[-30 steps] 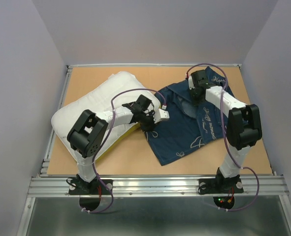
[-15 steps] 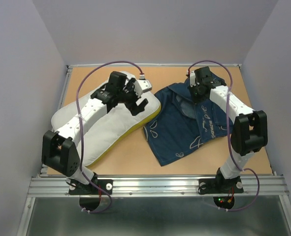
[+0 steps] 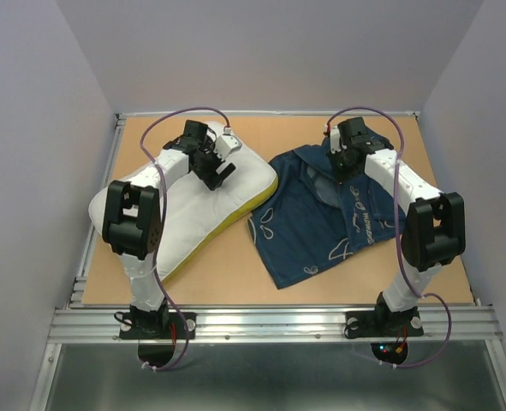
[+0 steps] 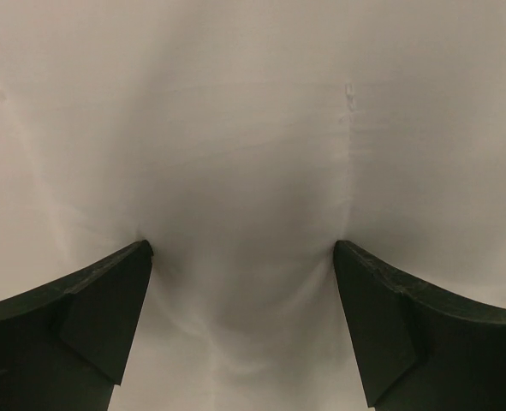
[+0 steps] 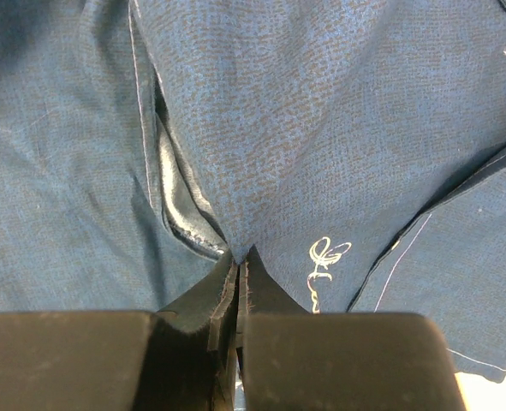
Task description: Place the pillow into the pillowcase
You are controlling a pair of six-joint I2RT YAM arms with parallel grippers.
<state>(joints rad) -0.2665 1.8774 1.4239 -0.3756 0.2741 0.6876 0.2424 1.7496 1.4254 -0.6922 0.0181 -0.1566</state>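
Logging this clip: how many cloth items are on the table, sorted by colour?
White: 1, the pillow
Navy blue: 1, the pillowcase
Total: 2

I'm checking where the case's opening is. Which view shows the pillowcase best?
Top external: almost the whole pillowcase lies crumpled right of the pillow, outline and drawings visible. Right wrist shows only a close patch of blue cloth pinched in the right gripper. Left wrist shows only white pillow.
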